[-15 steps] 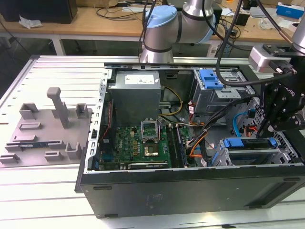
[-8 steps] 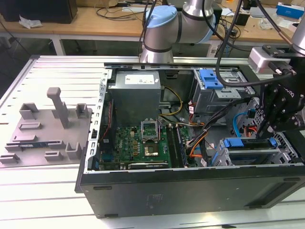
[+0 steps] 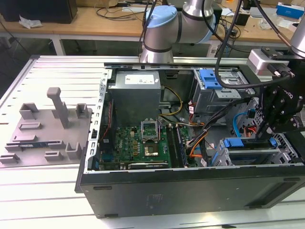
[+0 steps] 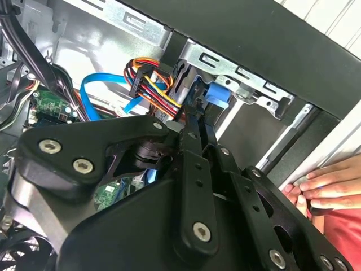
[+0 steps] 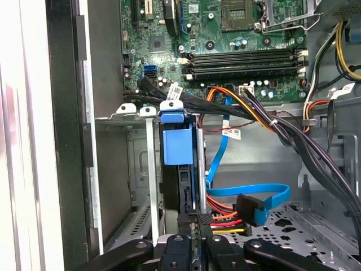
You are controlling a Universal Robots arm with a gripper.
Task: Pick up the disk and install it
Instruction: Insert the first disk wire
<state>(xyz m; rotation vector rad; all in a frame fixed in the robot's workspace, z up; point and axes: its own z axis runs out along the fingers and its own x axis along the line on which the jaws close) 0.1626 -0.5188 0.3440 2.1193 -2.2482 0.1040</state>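
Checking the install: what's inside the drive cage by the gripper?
The disk stands on edge in the drive cage, its blue bracket facing the motherboard. The gripper sits at its near end. Its label and lower side are hidden.

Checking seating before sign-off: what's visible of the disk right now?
The disk stands on edge in the metal drive cage at the case's corner. Its bright blue plastic bracket faces the motherboard, with the dark drive body behind it. The claw sits at its rear edge, beside the orange-and-red power connector. Full seating can't be judged.

Ribbed white metal table (image 3: 43, 200), wooden workbench (image 3: 86, 21) behind strewn with cables; even indoor light
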